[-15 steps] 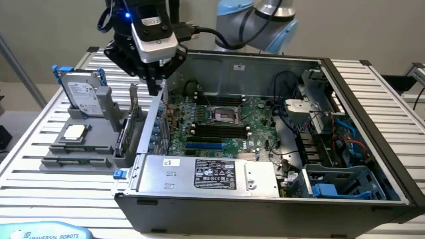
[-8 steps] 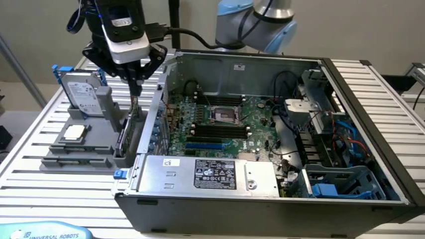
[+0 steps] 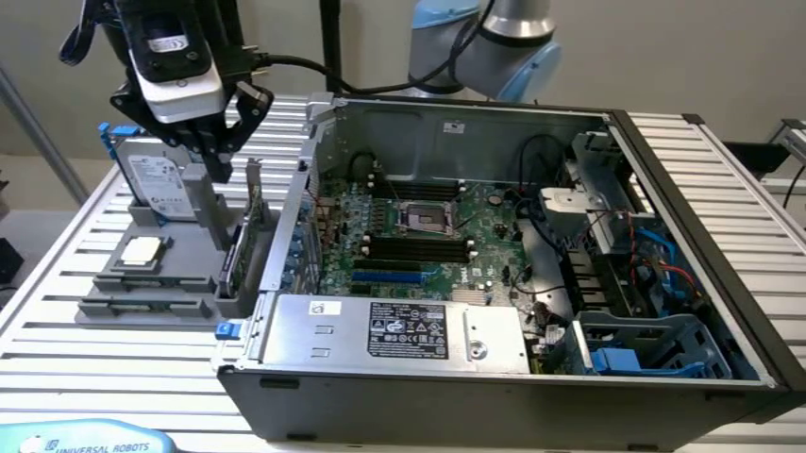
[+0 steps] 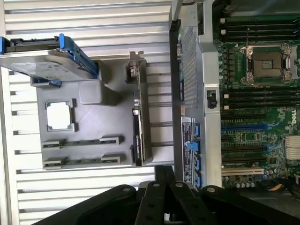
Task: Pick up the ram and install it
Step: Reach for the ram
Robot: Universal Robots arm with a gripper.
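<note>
Clearly our hand [image 3: 218, 162] hangs closed and empty over the tray [image 4: 108, 119]; we judge the ram [image 4: 82, 142] light, stiff, fragile, best pinched by its long edges

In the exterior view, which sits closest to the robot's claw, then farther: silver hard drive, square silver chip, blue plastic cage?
1. Silver hard drive with blue rails, right beside the gripper.
2. Square silver chip, nearer the camera than the drive.
3. Blue plastic cage, far off on the exterior view's right.

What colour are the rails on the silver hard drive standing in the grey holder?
Blue; the silver hard drive has rails that show best in the wrist view.
</note>
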